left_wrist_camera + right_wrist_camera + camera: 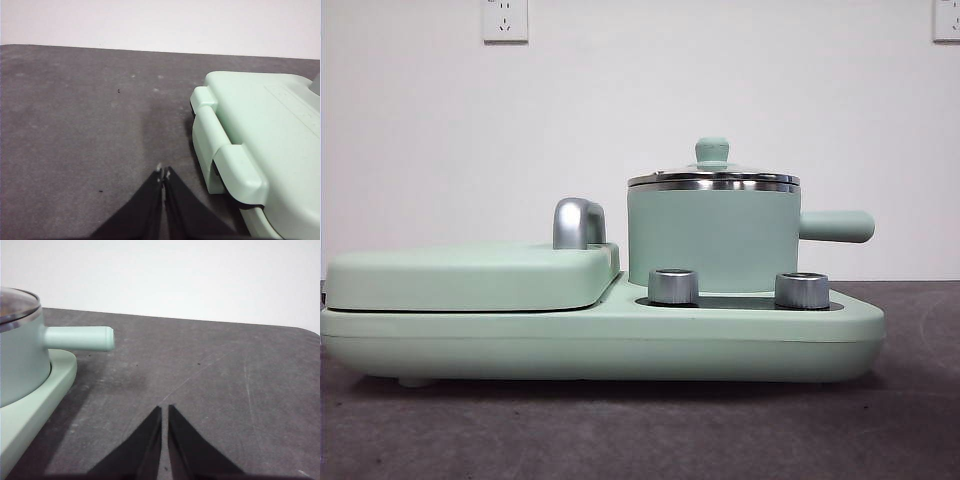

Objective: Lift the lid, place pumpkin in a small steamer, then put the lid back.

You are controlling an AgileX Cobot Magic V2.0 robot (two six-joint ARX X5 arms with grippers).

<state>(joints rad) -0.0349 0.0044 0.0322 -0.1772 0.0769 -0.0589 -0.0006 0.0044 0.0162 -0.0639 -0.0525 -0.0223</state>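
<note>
I see the lid [713, 177] seated on the small steamer [712, 238], on the appliance base [620, 340]; no pumpkin shows. Both grippers are clenched and empty, and my right gripper [164, 409], beside the steamer's side handle [80, 338], looks nearer than my left gripper [163, 172].

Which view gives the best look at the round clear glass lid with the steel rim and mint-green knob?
The front view: the lid shows across its full width, knob and rim, seated on the small mint-green steamer pot. The right wrist view catches only an edge of the lid at the frame's side. The left wrist view does not show it.
</note>
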